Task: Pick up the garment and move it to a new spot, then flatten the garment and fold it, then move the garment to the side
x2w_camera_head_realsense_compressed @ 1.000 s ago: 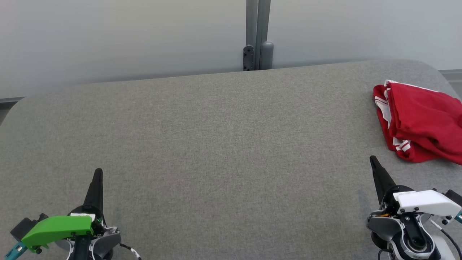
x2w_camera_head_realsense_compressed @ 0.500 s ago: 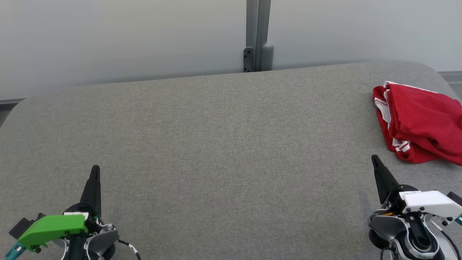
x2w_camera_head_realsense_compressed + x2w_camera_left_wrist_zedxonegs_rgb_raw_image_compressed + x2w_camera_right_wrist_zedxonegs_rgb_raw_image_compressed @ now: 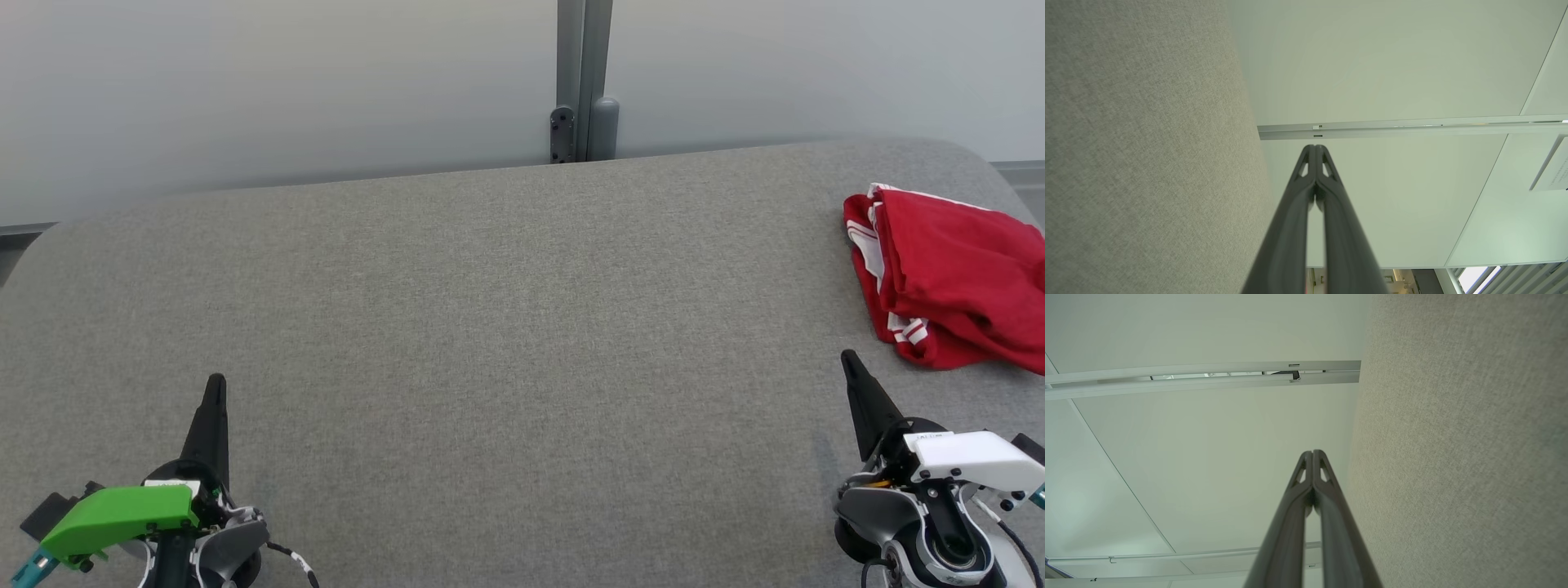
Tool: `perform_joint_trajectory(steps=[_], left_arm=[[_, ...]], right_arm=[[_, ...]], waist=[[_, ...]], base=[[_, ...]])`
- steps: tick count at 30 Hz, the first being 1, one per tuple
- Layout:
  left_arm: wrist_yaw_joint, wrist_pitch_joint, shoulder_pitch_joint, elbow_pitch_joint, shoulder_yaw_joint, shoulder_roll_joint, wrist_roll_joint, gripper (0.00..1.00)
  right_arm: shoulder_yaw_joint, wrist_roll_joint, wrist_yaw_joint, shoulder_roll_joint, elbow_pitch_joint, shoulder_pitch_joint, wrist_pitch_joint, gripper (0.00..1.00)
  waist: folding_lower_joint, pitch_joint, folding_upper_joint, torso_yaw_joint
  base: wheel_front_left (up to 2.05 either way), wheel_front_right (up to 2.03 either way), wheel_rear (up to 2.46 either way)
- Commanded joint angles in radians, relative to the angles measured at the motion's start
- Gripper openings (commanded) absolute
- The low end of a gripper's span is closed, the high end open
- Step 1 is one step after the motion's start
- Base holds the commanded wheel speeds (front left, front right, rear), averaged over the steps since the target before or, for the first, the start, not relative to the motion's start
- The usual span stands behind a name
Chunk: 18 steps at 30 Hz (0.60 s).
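Note:
A folded red garment with white stripes lies at the far right of the grey fabric table, partly cut off by the head view's right edge. My left gripper rests at the lower left, shut and empty, its tips pressed together in the left wrist view. At the lower right my right gripper is also shut and empty, a short way in front of the garment and apart from it; its tips meet in the right wrist view.
A pale wall with a grey vertical post stands behind the table's far edge. The table's rounded corners show at the left and right.
Between one second and half a second ago the picture shifted slightly and both grippers stayed at about the same height. Since then nothing has moved; the garment lies where it was.

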<state>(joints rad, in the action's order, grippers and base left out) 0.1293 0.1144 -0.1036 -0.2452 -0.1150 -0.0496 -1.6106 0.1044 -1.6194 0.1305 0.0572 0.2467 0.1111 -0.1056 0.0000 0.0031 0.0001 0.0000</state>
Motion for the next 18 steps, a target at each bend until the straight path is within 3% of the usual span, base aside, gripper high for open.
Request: perform_joint_trajectory(steps=[1,18], left_arm=[[0.005,0.004,-0.011,-0.001,-0.003,-0.001,-0.003,0.0],[0.004,0.004,-0.011,-0.001,-0.002,-0.001,-0.003,0.0]], right_arm=[[0.002,-0.002,0.0,0.001,-0.005,-0.008,-0.005,0.0],[0.004,0.001,0.0,-0.001,-0.005,-0.007,-0.006,0.0]], waist=[[0.0,0.0,-0.0001,0.0],[0.0,0.0,-0.0001,0.0]], base=[[0.0,0.0,0.0],[0.0,0.0,0.0]])
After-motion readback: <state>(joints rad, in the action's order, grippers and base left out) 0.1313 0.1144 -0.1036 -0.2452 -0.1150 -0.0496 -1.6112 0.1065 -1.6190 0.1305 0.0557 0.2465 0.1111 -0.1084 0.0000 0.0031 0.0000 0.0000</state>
